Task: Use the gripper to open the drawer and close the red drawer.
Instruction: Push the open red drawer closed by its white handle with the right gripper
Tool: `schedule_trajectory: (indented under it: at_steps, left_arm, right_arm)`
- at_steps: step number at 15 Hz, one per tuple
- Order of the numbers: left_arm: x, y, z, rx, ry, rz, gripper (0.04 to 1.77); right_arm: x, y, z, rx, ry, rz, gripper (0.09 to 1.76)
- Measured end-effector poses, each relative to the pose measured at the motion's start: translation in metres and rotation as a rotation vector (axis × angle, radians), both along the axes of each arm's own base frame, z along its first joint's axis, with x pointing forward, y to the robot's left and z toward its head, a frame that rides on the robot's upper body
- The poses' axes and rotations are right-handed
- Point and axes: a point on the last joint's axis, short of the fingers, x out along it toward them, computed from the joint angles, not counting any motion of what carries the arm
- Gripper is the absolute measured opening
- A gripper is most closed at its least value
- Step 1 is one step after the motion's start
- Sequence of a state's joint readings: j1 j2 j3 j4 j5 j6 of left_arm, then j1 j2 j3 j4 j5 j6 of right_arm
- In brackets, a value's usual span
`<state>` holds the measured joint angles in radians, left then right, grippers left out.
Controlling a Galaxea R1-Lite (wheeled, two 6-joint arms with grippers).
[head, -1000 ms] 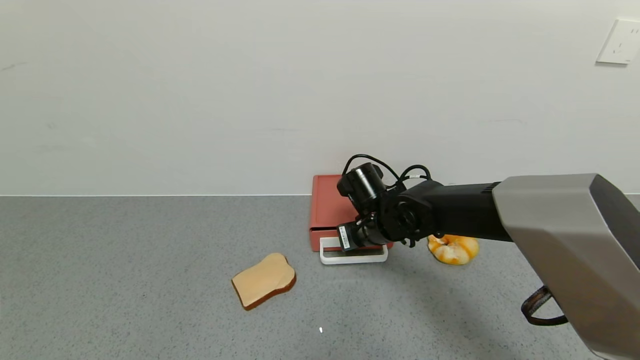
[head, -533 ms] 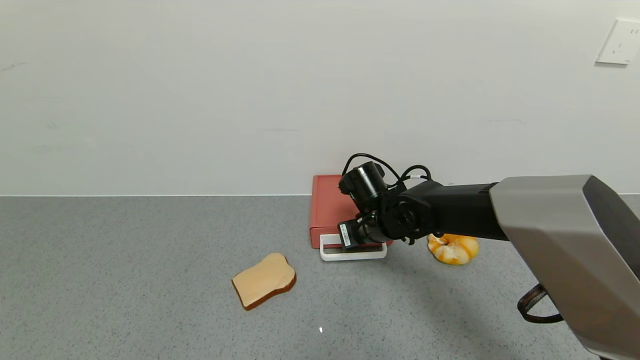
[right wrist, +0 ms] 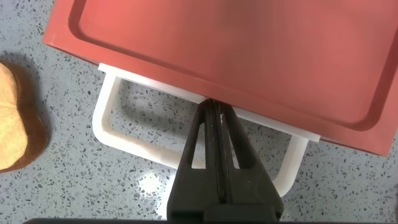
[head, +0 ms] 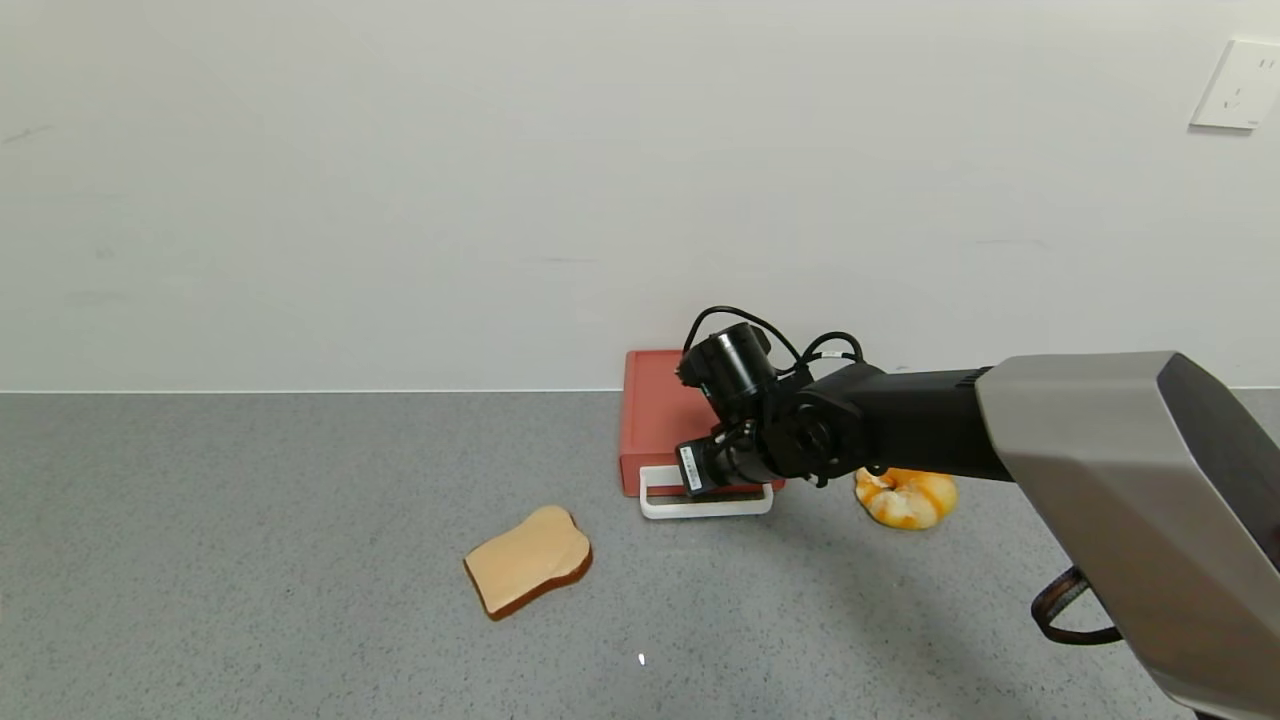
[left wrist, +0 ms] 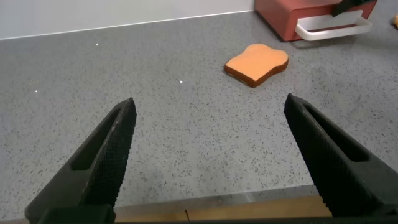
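The brick-red drawer (head: 655, 415) stands against the wall, its white loop handle (head: 700, 507) pointing toward me. My right gripper (head: 715, 482) reaches over it from the right. In the right wrist view the gripper (right wrist: 213, 106) is shut with nothing between its fingers. It crosses over the handle's front bar (right wrist: 124, 140), and its tips touch the white front of the tray under the red lid (right wrist: 249, 56). The tray looks pushed in. My left gripper (left wrist: 210, 102) is open and empty, well above the table's near edge, far from the drawer (left wrist: 280, 15).
A bread slice (head: 527, 560) lies on the grey table, in front and left of the drawer. An orange bun (head: 905, 497) lies just right of the drawer, under my right arm. The wall is right behind the drawer.
My right gripper has moved toward the wall with its tips against the tray front. The handle and tray have slid back into the red box.
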<state>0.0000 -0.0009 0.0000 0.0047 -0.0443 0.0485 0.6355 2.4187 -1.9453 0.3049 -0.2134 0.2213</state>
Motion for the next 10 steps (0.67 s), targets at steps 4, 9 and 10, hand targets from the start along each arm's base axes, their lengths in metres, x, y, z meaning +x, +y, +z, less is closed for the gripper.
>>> schedule_trajectory:
  at_steps: [4,9,10]
  left_arm:
    - [0.0,0.0,0.0,0.0,0.0,0.0,1.72]
    - [0.0,0.0,0.0,-0.001,-0.001,0.0,1.72]
    - [0.0,0.0,0.0,-0.001,-0.001,0.0,1.72]
  right_arm:
    - [-0.001,-0.002,0.002,0.0,0.005,0.002,0.11]
    - [-0.024,-0.016,0.023,-0.019,0.023,0.134,0.11]
    - [-0.031,-0.023,0.032,-0.02,0.025,0.17,0.11]
